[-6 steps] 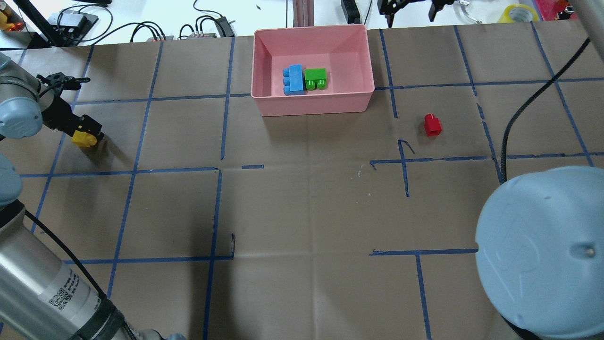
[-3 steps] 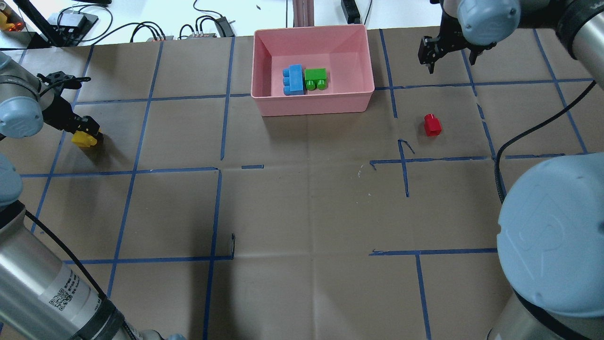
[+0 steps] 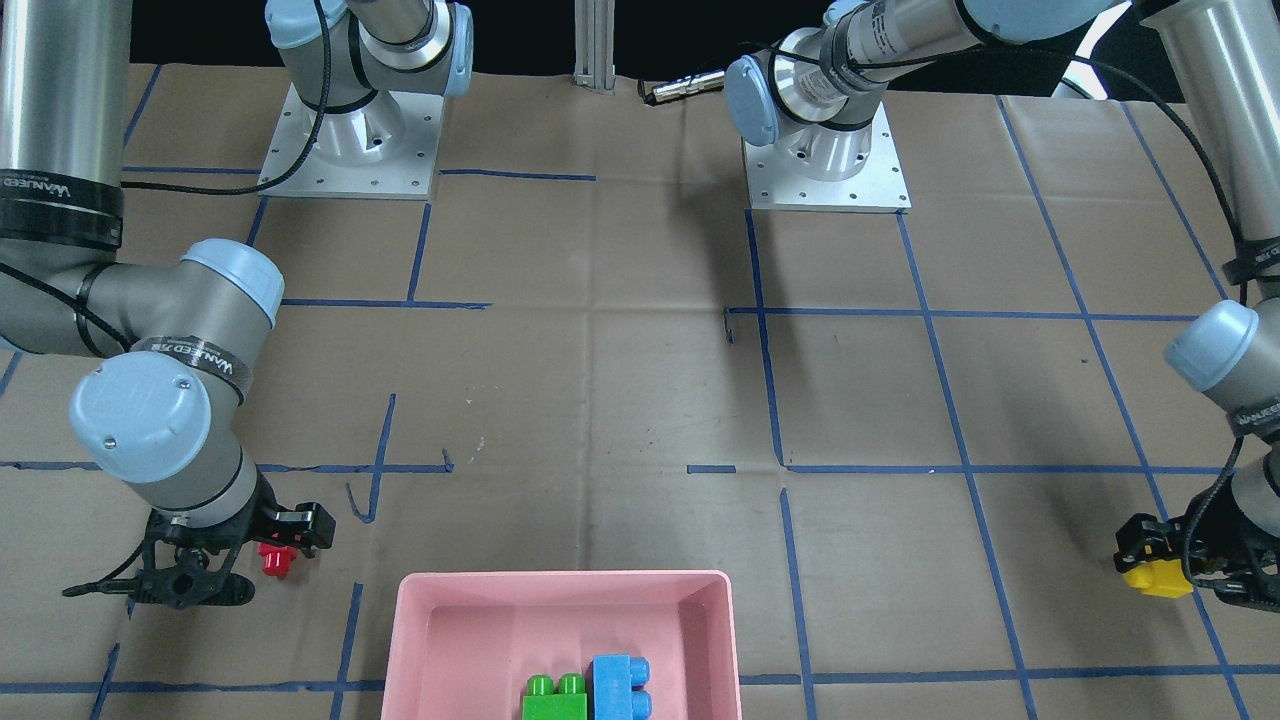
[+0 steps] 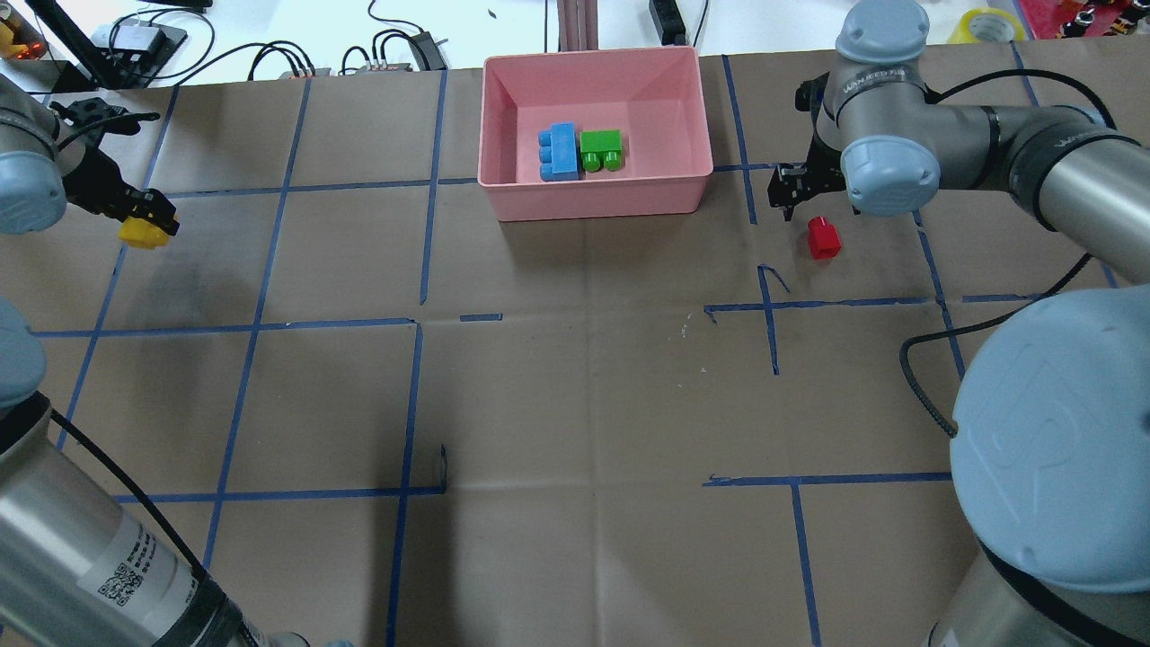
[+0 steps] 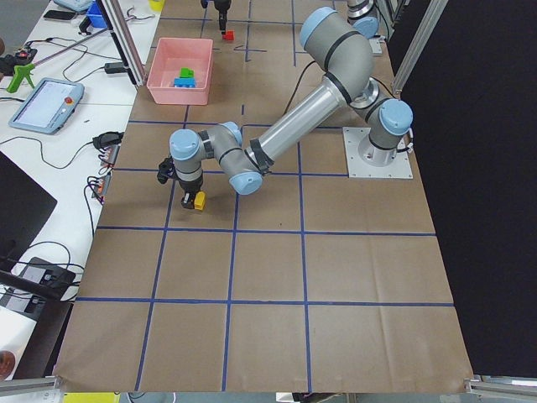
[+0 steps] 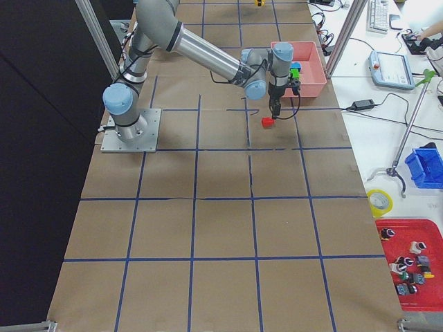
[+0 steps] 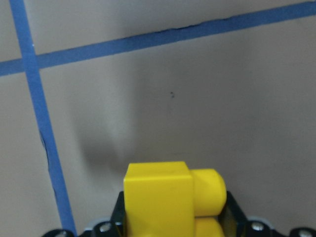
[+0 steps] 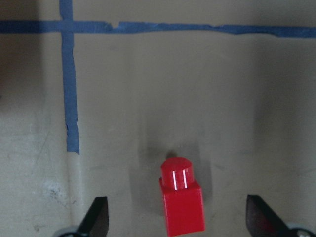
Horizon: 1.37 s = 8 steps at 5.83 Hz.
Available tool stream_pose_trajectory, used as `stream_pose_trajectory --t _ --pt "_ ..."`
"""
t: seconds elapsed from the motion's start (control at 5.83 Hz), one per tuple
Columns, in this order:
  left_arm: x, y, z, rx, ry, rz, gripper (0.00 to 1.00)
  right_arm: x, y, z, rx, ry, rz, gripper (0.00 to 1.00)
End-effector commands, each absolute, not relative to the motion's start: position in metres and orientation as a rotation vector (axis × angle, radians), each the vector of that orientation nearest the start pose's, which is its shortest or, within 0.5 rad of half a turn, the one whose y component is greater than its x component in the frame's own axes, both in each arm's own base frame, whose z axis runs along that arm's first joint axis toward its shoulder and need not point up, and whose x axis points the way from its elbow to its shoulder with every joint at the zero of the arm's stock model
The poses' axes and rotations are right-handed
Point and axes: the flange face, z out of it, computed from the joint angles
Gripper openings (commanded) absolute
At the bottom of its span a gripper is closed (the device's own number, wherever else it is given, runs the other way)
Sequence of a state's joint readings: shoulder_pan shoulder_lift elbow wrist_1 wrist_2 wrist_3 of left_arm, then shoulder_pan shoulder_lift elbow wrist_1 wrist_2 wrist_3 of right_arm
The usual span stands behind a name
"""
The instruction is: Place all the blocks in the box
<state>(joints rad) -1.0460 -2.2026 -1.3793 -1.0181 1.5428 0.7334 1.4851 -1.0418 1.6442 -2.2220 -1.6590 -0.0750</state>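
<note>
Blocks are sitting in three places right now. The blue block (image 4: 561, 153) and the green block (image 4: 600, 148) are lying side by side, touching, on the floor of the pink box (image 4: 503, 193) at the far edge of the table (image 4: 575, 404). The yellow block (image 4: 141, 232) is riding in the left gripper (image 4: 148, 216), which is clamping its sides well out to the left of the box. Its shadow is falling apart from it, so I judge it is hanging clear of the paper. The red block (image 4: 822, 238) appears to be lying on its side, near the box on the right. The right gripper (image 8: 177, 222) is hanging over it with fingers spread wide, one on either side, neither touching.

For the red one, I would be centring the fingers on the square body rather than the stud, coming straight down, then closing evenly. It is small, and a lopsided squeeze would likely be spinning it away. For the yellow one, I would be carrying it high enough to clear the box wall and letting go low over bare floor, beside the two already in.
</note>
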Motion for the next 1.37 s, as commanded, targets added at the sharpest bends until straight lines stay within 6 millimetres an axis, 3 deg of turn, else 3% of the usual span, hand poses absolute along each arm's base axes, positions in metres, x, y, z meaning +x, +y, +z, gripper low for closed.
stream_pose_trajectory --t 0.0,0.17,0.34,0.51,0.69,0.86,1.03,1.2 --pt "0.205 -0.711 0.338 0.331 3.055 -0.187 0.27 0.048 -0.635 0.193 0.068 3.217 -0.042 0.97" --pt "0.182 -0.725 0.367 0.265 3.082 -0.161 0.27 0.036 -0.631 0.188 0.078 3.216 -0.02 0.96" --pt "0.123 -0.745 0.389 0.11 3.102 -0.185 0.27 0.039 -0.631 0.187 0.074 3.195 -0.022 0.92" --pt "0.026 -0.761 0.404 0.029 3.112 -0.232 0.27 0.047 -0.63 0.186 0.064 3.174 -0.023 0.91" --pt "-0.057 -0.772 0.396 -0.136 3.14 -0.243 0.27 0.049 -0.636 0.185 0.06 3.148 -0.035 0.9" --pt "-0.132 -0.778 0.402 -0.157 3.151 -0.289 0.3 0.048 -0.642 0.188 0.062 3.131 -0.086 0.88" --pt "-0.198 -0.781 0.391 -0.243 3.183 -0.29 0.3 0.047 -0.644 0.19 0.059 3.133 -0.124 0.88" --pt "-0.244 -0.784 0.369 -0.286 3.2 -0.271 0.3 0.047 -0.644 0.19 0.057 3.133 -0.125 0.88"
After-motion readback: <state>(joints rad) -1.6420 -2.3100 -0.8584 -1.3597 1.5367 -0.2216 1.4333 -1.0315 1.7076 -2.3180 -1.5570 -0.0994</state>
